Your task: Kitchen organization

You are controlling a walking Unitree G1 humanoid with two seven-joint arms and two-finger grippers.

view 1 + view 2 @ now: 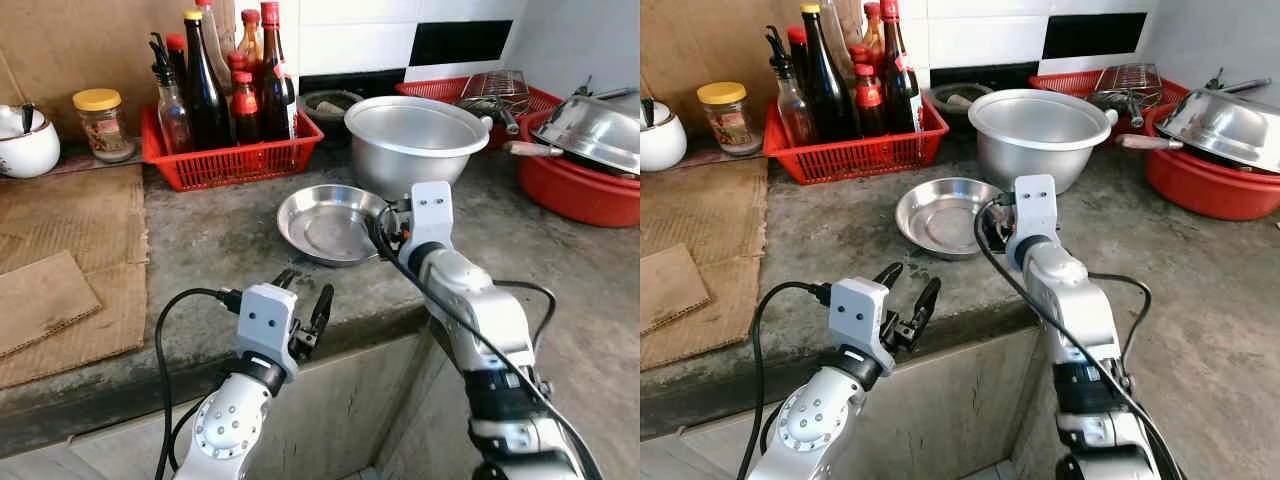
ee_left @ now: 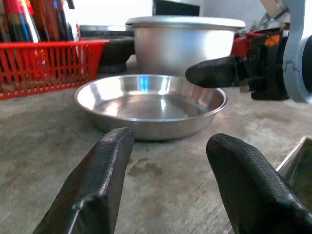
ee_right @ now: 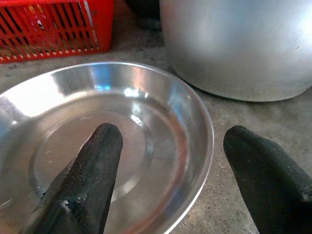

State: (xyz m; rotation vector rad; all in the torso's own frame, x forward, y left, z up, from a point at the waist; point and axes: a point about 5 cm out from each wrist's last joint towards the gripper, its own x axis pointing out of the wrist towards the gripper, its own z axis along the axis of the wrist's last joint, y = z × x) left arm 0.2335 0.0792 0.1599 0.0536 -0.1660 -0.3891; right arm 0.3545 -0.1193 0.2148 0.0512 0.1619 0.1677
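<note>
A shallow steel dish (image 1: 325,228) lies on the concrete counter (image 1: 210,240), in front of a large aluminium pot (image 1: 415,135). My right gripper (image 1: 383,232) is open at the dish's right rim. In the right wrist view one finger (image 3: 85,180) hangs over the dish's inside (image 3: 73,141) and the other finger (image 3: 268,180) stays outside the rim. My left gripper (image 1: 305,305) is open and empty near the counter's front edge, a short way before the dish (image 2: 146,105) and pointing at it.
A red basket (image 1: 230,160) of sauce bottles stands at the back left, with a yellow-lidded jar (image 1: 100,120) and a white pot (image 1: 25,145) beside it. Cardboard (image 1: 70,250) covers the counter's left. A red basin (image 1: 580,190) with a steel lid sits at the right.
</note>
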